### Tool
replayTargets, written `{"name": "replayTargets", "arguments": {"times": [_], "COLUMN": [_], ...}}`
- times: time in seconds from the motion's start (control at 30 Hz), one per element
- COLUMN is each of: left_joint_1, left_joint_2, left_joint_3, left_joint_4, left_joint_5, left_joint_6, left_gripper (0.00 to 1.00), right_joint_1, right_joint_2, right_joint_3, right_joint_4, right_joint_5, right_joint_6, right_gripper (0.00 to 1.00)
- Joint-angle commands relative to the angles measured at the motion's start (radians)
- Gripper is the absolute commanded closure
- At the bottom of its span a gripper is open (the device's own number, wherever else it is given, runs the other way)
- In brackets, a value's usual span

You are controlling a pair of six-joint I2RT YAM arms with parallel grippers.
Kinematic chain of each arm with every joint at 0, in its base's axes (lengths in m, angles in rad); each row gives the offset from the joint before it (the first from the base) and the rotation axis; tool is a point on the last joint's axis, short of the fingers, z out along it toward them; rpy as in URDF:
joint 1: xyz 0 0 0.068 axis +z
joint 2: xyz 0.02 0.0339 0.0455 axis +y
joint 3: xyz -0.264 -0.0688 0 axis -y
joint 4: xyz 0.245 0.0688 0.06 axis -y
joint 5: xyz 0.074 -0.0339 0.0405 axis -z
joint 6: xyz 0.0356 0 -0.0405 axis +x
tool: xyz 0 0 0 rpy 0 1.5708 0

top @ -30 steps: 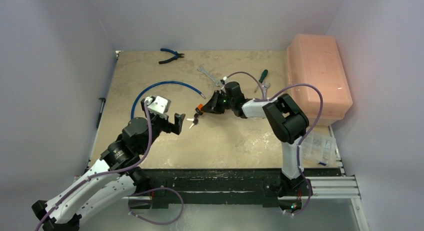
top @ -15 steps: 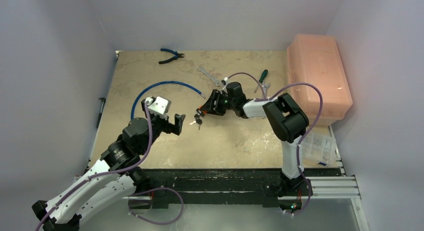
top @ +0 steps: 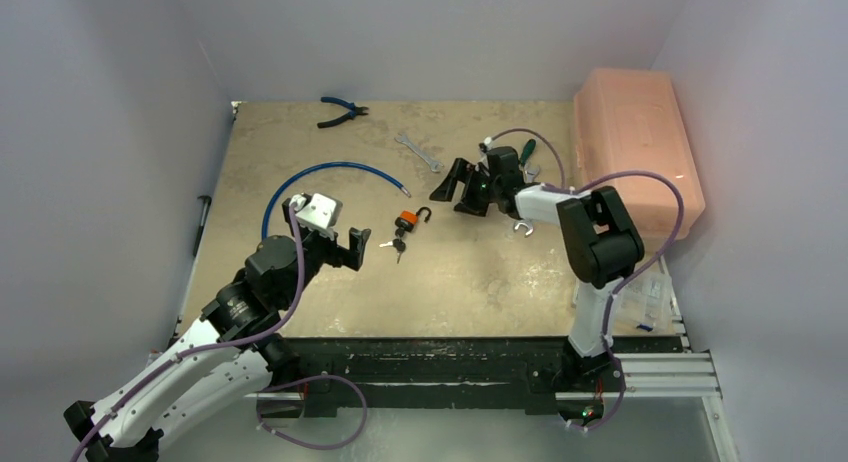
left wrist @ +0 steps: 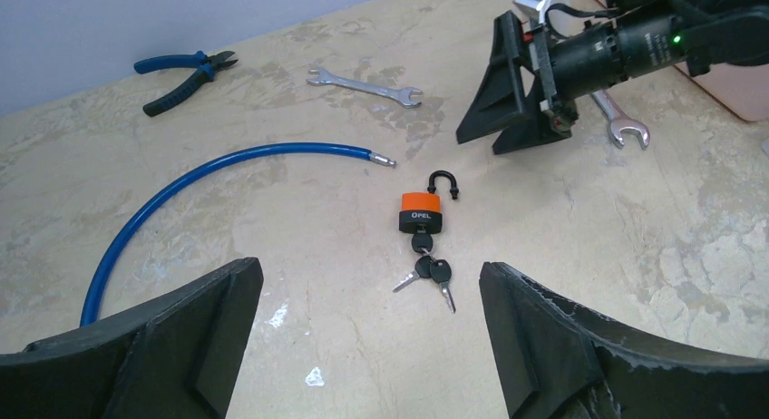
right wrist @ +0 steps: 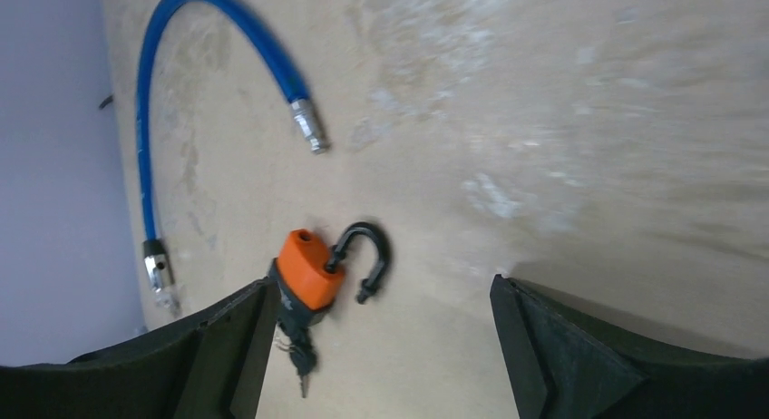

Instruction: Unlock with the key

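Padlock (left wrist: 422, 212) lies on the table (left wrist: 635, 256), shackle (left wrist: 443, 177) open, key (left wrist: 421, 244) in it. Left gripper (left wrist: 367, 278) and right gripper (top: 448, 198) gape, holding nothing.

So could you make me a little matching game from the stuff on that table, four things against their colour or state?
Things:
1 padlock
2 pliers
3 cable
4 storage box

Descriptions:
A pink, on the far right
B long, blue, bent in an arc
C orange body, shackle swung open, keys hanging from it
D blue handles, lying at the back

Pairs: 1-C, 2-D, 3-B, 4-A
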Motion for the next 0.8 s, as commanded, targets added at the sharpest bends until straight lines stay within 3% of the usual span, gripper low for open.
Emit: {"name": "replayTargets", "arguments": {"times": [0.0, 0.33, 0.77], "left_joint_1": [0.003, 0.003, 0.003], "left_joint_2": [-0.006, 0.004, 0.03], "left_joint_3": [0.002, 0.001, -0.001], "left_joint_4": [0.044, 0.053, 0.064], "left_joint_5": [-0.009, -0.051, -0.212], "left_joint_6": [0.001, -0.012, -0.057], "left_gripper": [0.02, 0.02, 0.01], "right_joint_1": [-0.037, -0.037, -0.033], "right_joint_2": [-0.1, -0.359, -0.911], "right_joint_3": [0.009, -0.015, -0.191], "right_joint_4": [-0.186, -0.307, -0.252], "right_joint_5": [0.099, 0.211, 0.299], "right_joint_6": [-0.129, -0.249, -0.366], "right_gripper": [0.06, 0.04, 0.01]}}
